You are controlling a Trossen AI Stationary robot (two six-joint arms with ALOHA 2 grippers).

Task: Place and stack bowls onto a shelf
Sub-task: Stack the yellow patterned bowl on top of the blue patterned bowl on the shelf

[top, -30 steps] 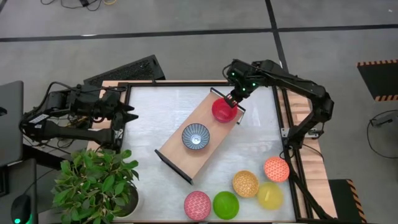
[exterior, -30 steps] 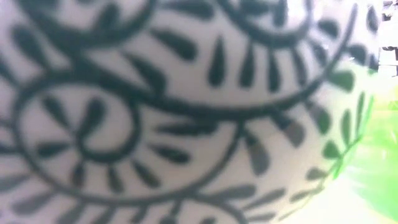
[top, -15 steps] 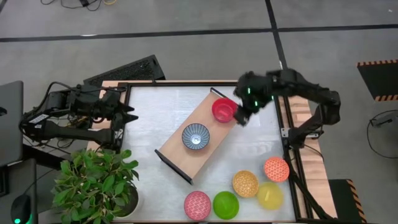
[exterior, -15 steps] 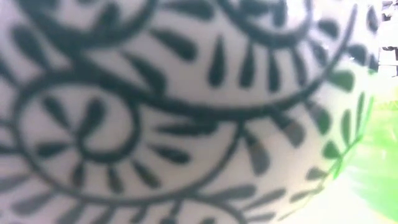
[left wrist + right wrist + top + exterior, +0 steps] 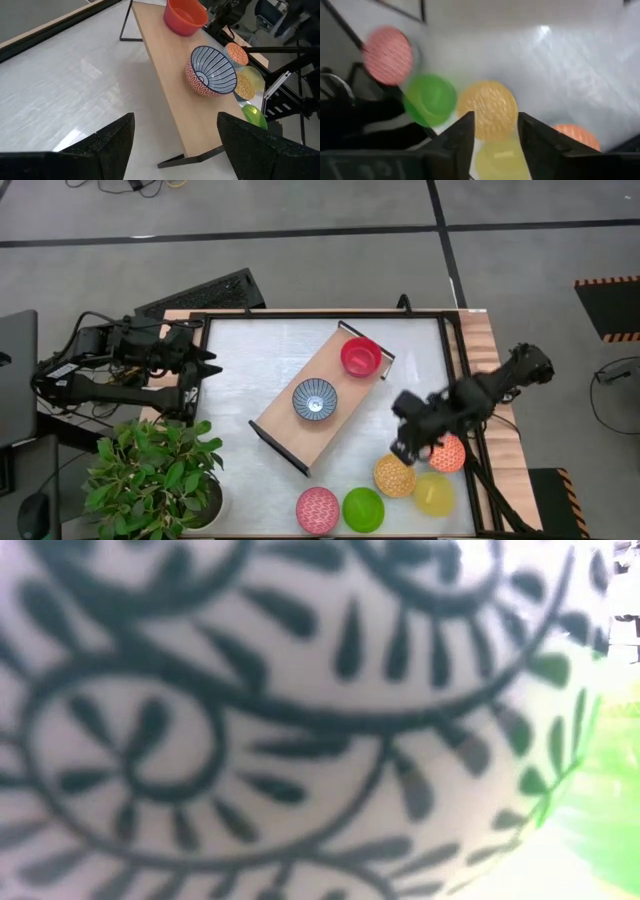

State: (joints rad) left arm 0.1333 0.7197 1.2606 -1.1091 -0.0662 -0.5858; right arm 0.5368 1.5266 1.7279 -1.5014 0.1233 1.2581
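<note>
The shelf (image 5: pixel 320 395) lies slantwise mid-table. A red bowl (image 5: pixel 361 357) stands at its far end and a blue-striped bowl (image 5: pixel 315 400) at its middle, both upright. Pink (image 5: pixel 318 510), green (image 5: pixel 363 509), yellow-orange (image 5: pixel 395 475), yellow (image 5: pixel 434 494) and orange (image 5: pixel 445 452) bowls rest on the table near its front edge. My right gripper (image 5: pixel 402 448) is moving fast and opening, high above the table near the yellow-orange bowl (image 5: pixel 487 110), holding nothing. My left gripper (image 5: pixel 207 365) waits open at the table's left edge, facing the shelf (image 5: pixel 170 90).
A potted plant (image 5: pixel 155 475) stands at the near left corner. Its white pot with a dark vine pattern (image 5: pixel 250 720) fills the low view. A black textured panel lies on the floor beyond the far left corner. Bare tabletop (image 5: pixel 260 350) shows left of the shelf.
My right gripper has come away from the red bowl's rim at the shelf's far end. It has swung fast toward the table's near right corner, ending over the bowls there. The red bowl stays upright on the shelf.
</note>
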